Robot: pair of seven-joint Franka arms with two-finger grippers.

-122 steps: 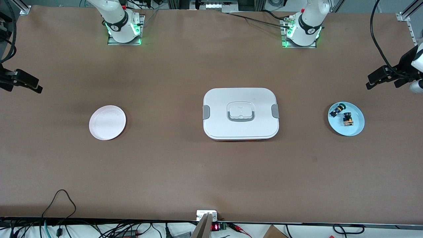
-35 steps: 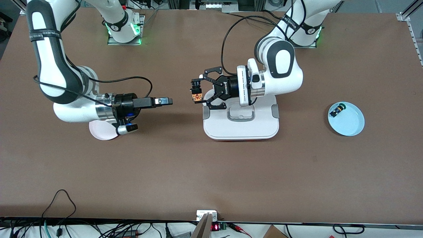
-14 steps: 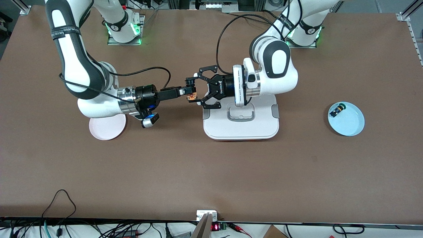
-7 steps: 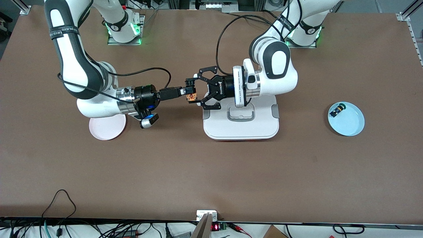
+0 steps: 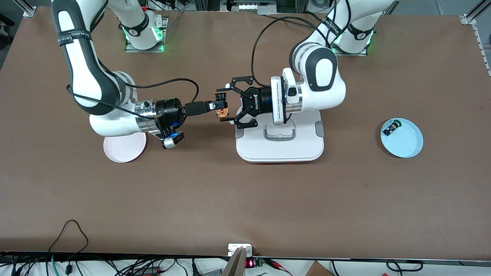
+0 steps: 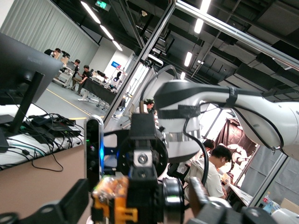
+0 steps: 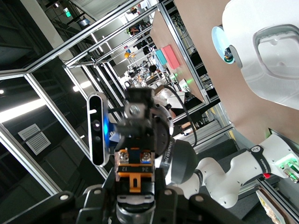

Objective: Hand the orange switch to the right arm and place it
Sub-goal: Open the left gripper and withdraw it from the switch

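The switch (image 6: 114,200) sits low in the left wrist view, orange block against its black body. The right gripper (image 6: 142,196) is closed on it from straight ahead, the right arm (image 6: 224,116) curving away above. The left gripper's fingers (image 6: 60,210) flank it, blurred.

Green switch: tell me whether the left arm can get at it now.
Probably, though not at once: the green switch lies uncovered in the blue plate at that arm's end, but the left claw is over the table beside the white box, meeting the right claw at the orange switch.
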